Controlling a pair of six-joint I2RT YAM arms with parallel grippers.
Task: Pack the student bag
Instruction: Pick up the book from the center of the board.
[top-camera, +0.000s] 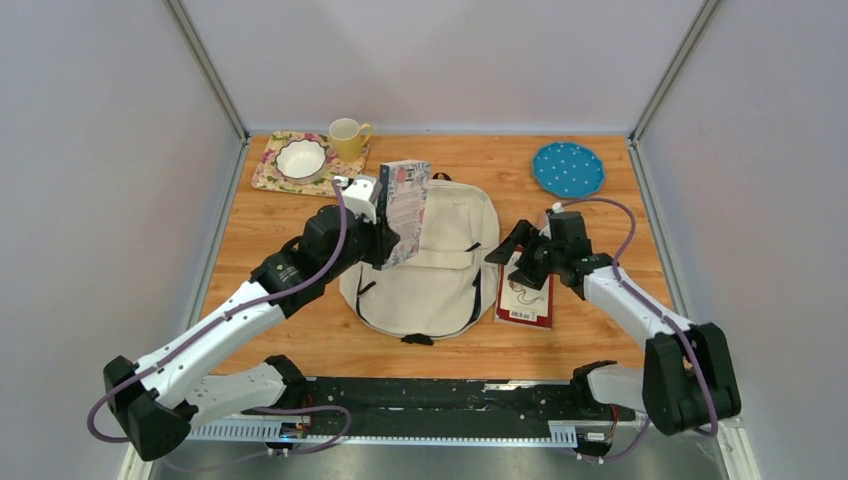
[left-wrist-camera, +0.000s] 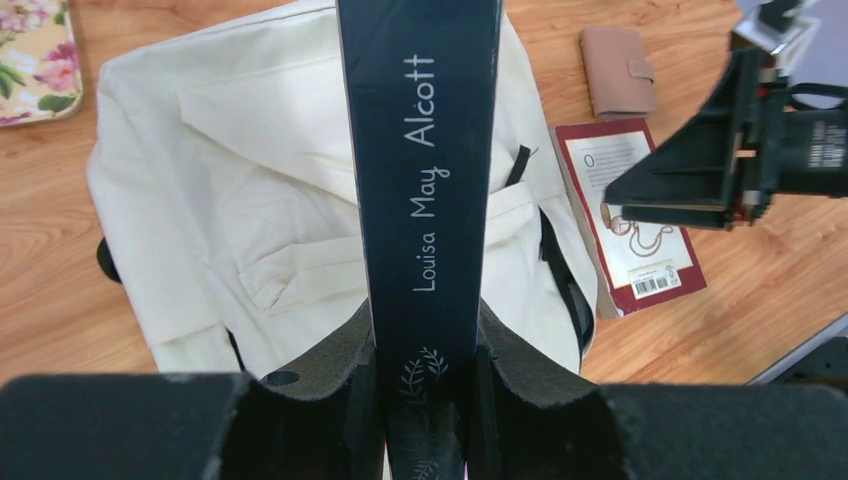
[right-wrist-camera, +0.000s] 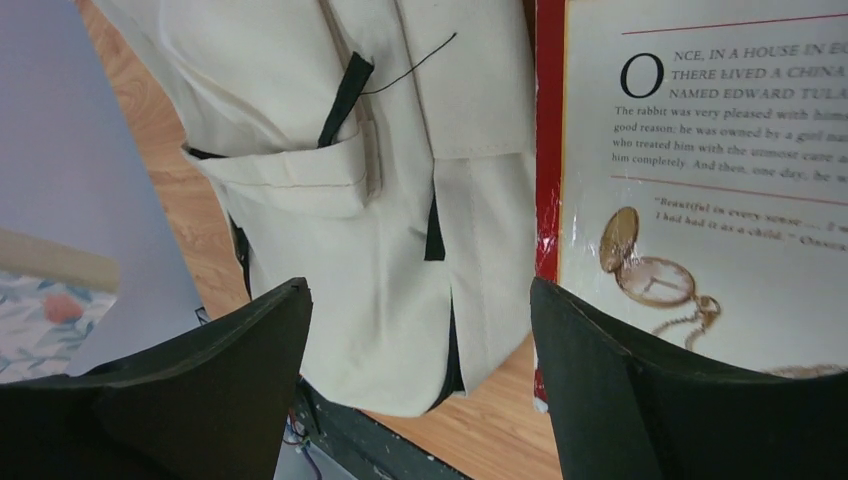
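There is one student bag. There are two books: a dark-spined book standing upright over the bag's left half, and a red book lying flat just beside the bag's right edge. One pink wallet lies right of the bag. Behind the bag to the left are one yellow mug, one white bowl and one floral mat. Behind it to the right is one blue dotted plate.

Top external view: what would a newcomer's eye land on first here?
The left gripper holds a dark-spined book upright over the cream student bag, which lies flat in the middle of the table. To the bag's right, the open right gripper hovers above a red-edged book lying flat.
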